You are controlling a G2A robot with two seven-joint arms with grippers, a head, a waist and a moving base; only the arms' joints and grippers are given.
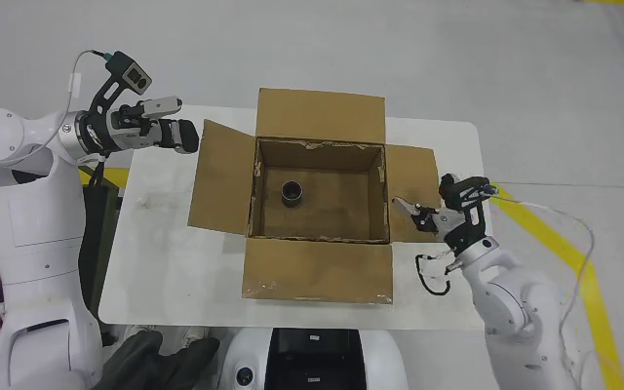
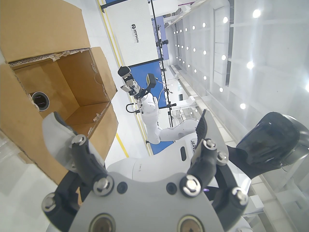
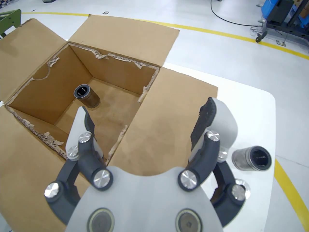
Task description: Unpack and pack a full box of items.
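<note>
An open cardboard box [image 1: 317, 270] stands mid-table with its flaps spread outward. One metal cylinder [image 1: 292, 192] stands upright on the box floor, also seen in the wrist views [image 3: 86, 95] [image 2: 40, 100]. A second metal cylinder [image 3: 252, 161] stands upright on the white table, just beside my right gripper's finger. My right gripper [image 3: 147, 109] [image 1: 414, 216] hovers open over the box's right flap [image 3: 154, 131], holding nothing. Open and holding nothing too, my left gripper [image 2: 130, 129] [image 1: 187, 136] is raised beyond the left flap, outside the box.
The white table [image 1: 166, 253] has rounded corners, and its right edge [image 3: 271, 121] runs close to the cylinder standing on it. Torn cardboard lines the box rim [image 3: 113, 57]. A yellow line [image 1: 546, 229] marks the floor to the right.
</note>
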